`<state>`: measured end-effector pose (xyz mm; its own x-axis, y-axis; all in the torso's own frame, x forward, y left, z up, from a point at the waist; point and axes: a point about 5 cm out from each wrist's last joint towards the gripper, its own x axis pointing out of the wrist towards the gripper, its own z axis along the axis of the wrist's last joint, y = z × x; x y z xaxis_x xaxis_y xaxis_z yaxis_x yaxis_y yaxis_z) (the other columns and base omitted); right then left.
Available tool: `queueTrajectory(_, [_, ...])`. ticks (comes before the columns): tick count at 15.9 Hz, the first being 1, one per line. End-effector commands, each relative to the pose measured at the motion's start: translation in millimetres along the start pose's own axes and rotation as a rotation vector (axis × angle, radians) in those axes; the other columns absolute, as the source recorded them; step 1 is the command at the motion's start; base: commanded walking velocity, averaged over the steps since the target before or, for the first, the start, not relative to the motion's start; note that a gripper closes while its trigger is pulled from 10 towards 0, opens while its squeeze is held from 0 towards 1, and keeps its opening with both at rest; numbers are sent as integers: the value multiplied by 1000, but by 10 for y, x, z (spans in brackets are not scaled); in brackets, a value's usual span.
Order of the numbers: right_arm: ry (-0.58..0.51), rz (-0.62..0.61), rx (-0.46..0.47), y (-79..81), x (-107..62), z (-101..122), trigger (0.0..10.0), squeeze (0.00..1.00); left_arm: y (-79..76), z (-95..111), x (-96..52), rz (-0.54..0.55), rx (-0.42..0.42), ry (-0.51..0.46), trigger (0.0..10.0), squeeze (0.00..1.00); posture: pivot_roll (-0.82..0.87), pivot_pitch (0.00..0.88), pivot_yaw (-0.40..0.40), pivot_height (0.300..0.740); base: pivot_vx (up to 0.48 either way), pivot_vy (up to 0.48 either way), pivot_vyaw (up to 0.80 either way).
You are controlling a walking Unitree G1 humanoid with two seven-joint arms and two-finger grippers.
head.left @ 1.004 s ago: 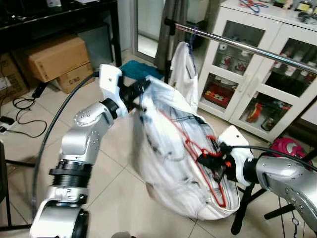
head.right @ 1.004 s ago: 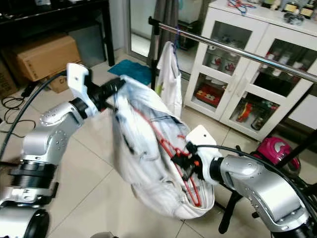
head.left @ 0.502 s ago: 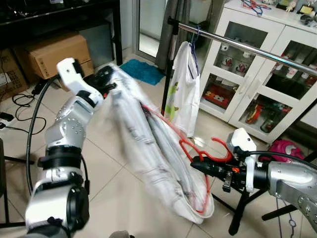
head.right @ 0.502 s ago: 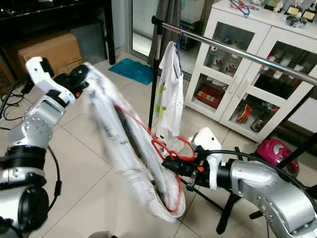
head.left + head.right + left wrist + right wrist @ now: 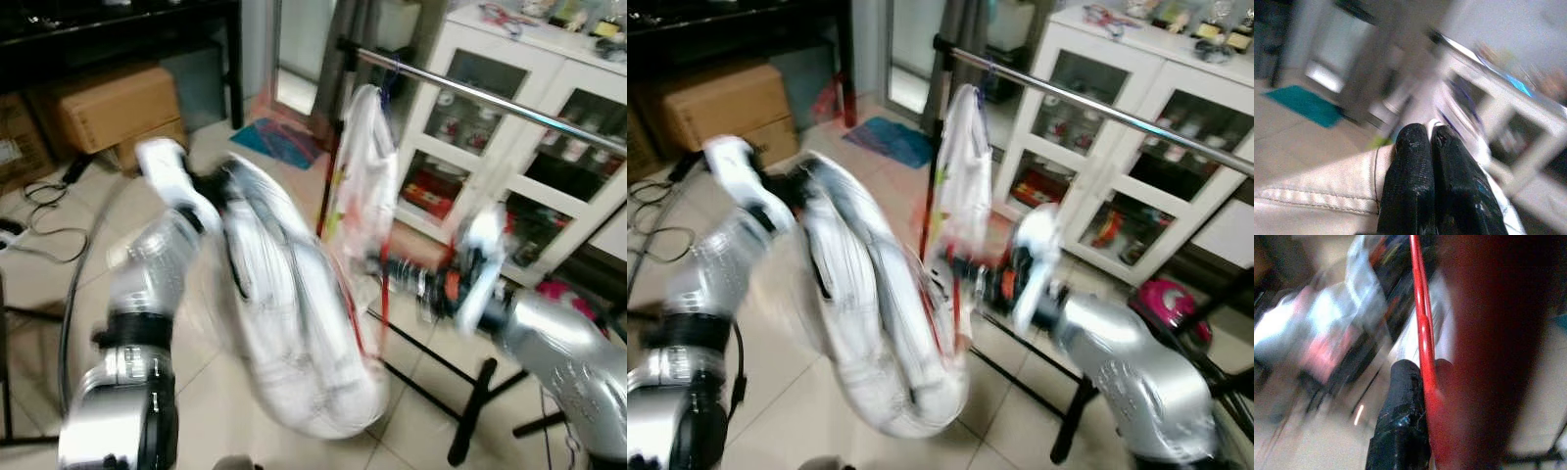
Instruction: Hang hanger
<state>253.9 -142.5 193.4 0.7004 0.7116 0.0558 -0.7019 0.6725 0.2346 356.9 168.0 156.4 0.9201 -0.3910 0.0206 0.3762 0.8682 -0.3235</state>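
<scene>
Moved: the right arm has swung up toward the shiny metal clothes rail (image 5: pixel 490 96), and the big white cloth garment (image 5: pixel 294 323) has swung with it; the picture is blurry.
Left tool (image 5: pixel 1430 147): its two black fingers are pressed together on the top edge of the white garment, held up high.
Right tool (image 5: pixel 1418 382): it pinches the thin red wire hanger (image 5: pixel 1422 318).
Hanger: at the garment's edge, just beside the rail's black stand (image 5: pixel 431 357).
Rail: a small white shirt (image 5: pixel 364 186) hangs on it.
Behind: a white glass-door cabinet (image 5: pixel 549 157).
</scene>
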Motion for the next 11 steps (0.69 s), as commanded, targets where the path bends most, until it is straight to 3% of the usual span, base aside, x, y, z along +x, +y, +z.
queueTrajectory(1, [-87,-102,48,-113,-30,93,0,0,-153,65,12,-79,65,-4,0,0,56,0,-57,740,0,0,0])
queueTrajectory(2, [-197,-179,137,-168,-4,145,0,0,-233,-2,-58,-114,128,27,0,0,58,0,-57,740,0,0,0])
queueTrajectory(3, [-235,-254,170,-213,-7,136,0,0,-276,6,-110,-116,136,13,0,0,59,0,-57,740,0,0,0])
queueTrajectory(5, [-141,-423,108,-322,-67,-15,0,0,-279,88,-219,-51,101,-32,0,0,63,0,-54,740,0,0,0])
queueTrajectory(6, [-36,-537,30,-388,-152,-141,10000,0,-285,115,-312,-30,77,-46,0,0,62,0,-47,740,0,0,0])
queueTrajectory(7, [-13,-610,1,-397,-252,-210,10000,0,-321,93,-435,-30,89,-39,549,0,61,0,-39,740,0,0,0])
queueTrajectory(8, [-22,-687,6,-411,-316,-221,10000,0,-335,63,-506,-19,112,-43,7569,0,58,0,-32,740,0,0,0])
queueTrajectory(9, [-63,-712,0,-381,-348,-204,10000,0,-320,27,-565,13,149,-53,10000,0,48,0,-15,740,0,0,-731])
queueTrajectory(11, [-115,-737,-18,-330,-364,-145,10000,0,-305,-76,-641,108,173,-54,10000,0,32,0,8,740,0,0,-794])
